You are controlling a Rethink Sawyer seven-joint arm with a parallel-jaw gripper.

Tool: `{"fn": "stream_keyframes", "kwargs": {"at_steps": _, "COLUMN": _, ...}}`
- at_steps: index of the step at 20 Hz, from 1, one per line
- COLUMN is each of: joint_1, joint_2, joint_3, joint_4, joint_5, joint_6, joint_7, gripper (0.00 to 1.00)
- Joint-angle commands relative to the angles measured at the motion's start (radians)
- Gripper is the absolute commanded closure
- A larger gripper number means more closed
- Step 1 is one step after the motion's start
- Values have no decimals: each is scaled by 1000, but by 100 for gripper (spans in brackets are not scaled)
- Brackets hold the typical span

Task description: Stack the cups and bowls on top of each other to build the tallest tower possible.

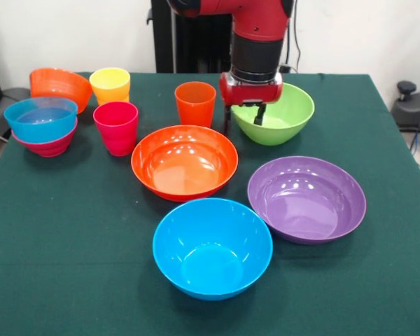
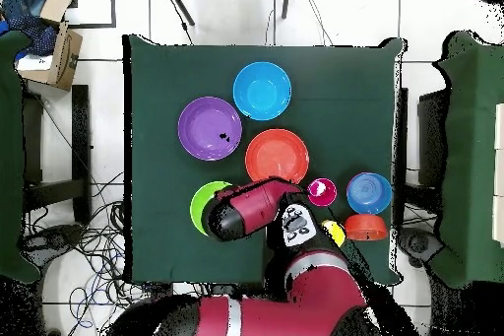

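Note:
My gripper [image 1: 243, 117] hangs open over the near-left rim of the lime green bowl [image 1: 283, 115], one finger inside and one outside. The large orange bowl [image 1: 184, 162], purple bowl [image 1: 306, 198] and blue bowl [image 1: 212, 246] sit separately in front of it. At the left, the small translucent blue bowl [image 1: 40, 117] is nested in the magenta bowl [image 1: 49, 145], with the translucent orange bowl [image 1: 59, 85] behind. The yellow cup [image 1: 110, 85], red-pink cup [image 1: 116, 126] and orange cup [image 1: 195, 103] stand upright. In the overhead view the arm [image 2: 251, 209] hides the gripper and part of the green bowl [image 2: 202, 204].
The green table [image 1: 70, 231] carries everything. The orange cup stands just left of my gripper. In the overhead view cables lie on the floor [image 2: 89, 253] and a cardboard box [image 2: 54, 51] sits beyond the table.

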Motion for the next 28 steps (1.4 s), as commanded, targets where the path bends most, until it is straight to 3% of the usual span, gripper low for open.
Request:
{"fn": "stream_keyframes", "kwargs": {"at_steps": 1, "joint_1": 24, "joint_2": 59, "joint_3": 91, "joint_4": -87, "joint_5": 46, "joint_6": -28, "joint_7": 79, "gripper": 0}}
{"fn": "stream_keyframes", "kwargs": {"at_steps": 2, "joint_1": 25, "joint_2": 58, "joint_3": 89, "joint_4": -85, "joint_5": 52, "joint_6": -34, "joint_7": 87, "gripper": 0}}
{"fn": "stream_keyframes", "kwargs": {"at_steps": 3, "joint_1": 44, "joint_2": 56, "joint_3": 64, "joint_4": -90, "joint_5": 43, "joint_6": -62, "joint_7": 101, "gripper": 100}}
{"fn": "stream_keyframes", "kwargs": {"at_steps": 7, "joint_1": 1, "joint_2": 43, "joint_3": 114, "joint_4": -70, "joint_5": 55, "joint_6": 13, "joint_7": 46, "gripper": 100}}
{"fn": "stream_keyframes", "kwargs": {"at_steps": 19, "joint_1": -49, "joint_2": 15, "joint_3": 152, "joint_4": -35, "joint_5": 43, "joint_6": 43, "joint_7": -1, "gripper": 100}}
{"fn": "stream_keyframes", "kwargs": {"at_steps": 28, "joint_1": -237, "joint_2": -152, "joint_3": 325, "joint_4": 70, "joint_5": 127, "joint_6": 176, "joint_7": -106, "gripper": 100}}
